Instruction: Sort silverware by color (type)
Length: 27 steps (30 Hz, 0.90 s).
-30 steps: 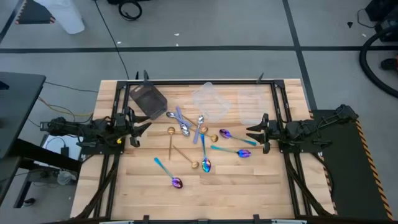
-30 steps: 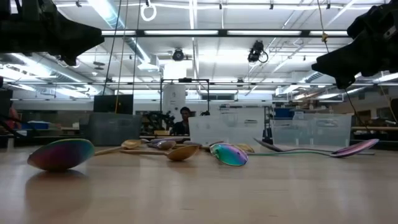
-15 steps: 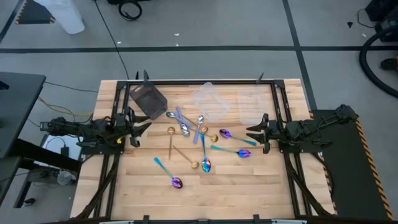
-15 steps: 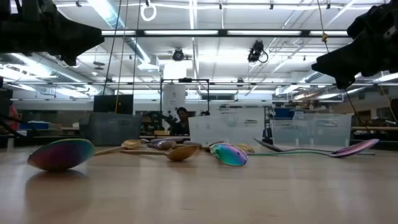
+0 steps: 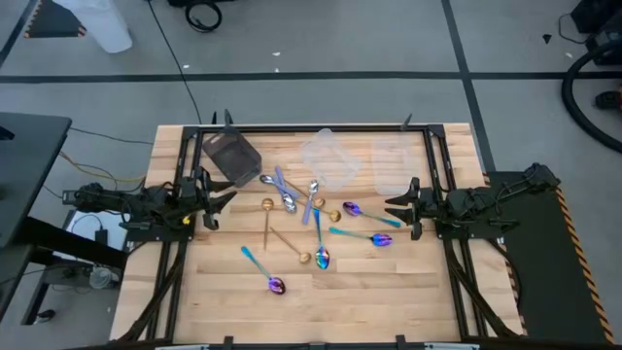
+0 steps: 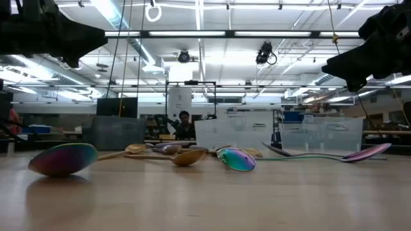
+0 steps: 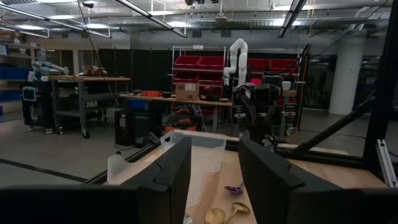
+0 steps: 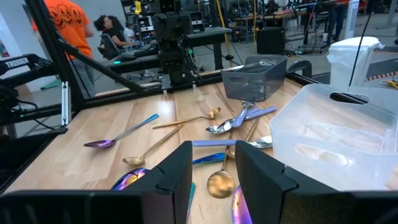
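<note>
The silverware lies loose on the wooden table (image 5: 389,292) between my two arms. Gold spoons (image 5: 267,219) and silver spoons (image 5: 289,200) sit mixed with iridescent blue-purple spoons (image 5: 277,284) that have teal handles. Some cross over one another near the middle. In the right wrist view, gold spoons (image 8: 185,120), silver spoons (image 8: 231,124) and an iridescent spoon (image 8: 118,134) lie flat ahead. My left gripper (image 5: 218,202) (image 7: 214,150) hovers open at the table's left side, pointing level across the table. My right gripper (image 5: 397,208) (image 8: 213,153) hovers open at the right side, facing it.
A dark tub (image 5: 231,156) lies at the far left. A clear tub (image 5: 328,157) lies beside it, and another clear tub (image 5: 394,167) stands at the far right, close to my right gripper. Black frame rails (image 5: 321,127) border the table. People show beyond it.
</note>
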{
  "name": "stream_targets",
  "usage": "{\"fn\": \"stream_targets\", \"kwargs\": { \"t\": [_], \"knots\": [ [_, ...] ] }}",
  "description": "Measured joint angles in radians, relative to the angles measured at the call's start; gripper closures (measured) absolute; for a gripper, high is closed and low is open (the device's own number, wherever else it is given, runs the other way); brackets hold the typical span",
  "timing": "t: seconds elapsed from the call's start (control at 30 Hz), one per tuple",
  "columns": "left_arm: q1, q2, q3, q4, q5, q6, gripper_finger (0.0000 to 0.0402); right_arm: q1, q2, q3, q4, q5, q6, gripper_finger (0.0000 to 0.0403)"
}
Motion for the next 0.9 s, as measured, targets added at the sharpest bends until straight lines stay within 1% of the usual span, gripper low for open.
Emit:
{"fn": "stream_targets", "kwargs": {
  "t": [0.63, 0.67, 0.8, 0.9],
  "knots": [
    [0.0, 0.0, 0.0, 0.001, 0.0, -0.017, 0.026, 0.0, 0.0, 0.0, 0.0, 0.0, 0.0, 0.027],
    [0.0, 0.0, 0.0, 0.001, 0.0, -0.021, 0.026, 0.0, 0.0, 0.0, 0.002, 0.0, -0.01, 0.027],
    [0.0, 0.0, 0.0, 0.001, 0.0, -0.022, 0.026, -0.001, 0.0, 0.0, 0.091, 0.032, -0.201, 0.027],
    [0.0, 0.0, 0.0, 0.001, 0.0, -0.022, 0.026, -0.001, 0.0, 0.0, 0.148, 0.032, -0.25, 0.027]
  ]
}}
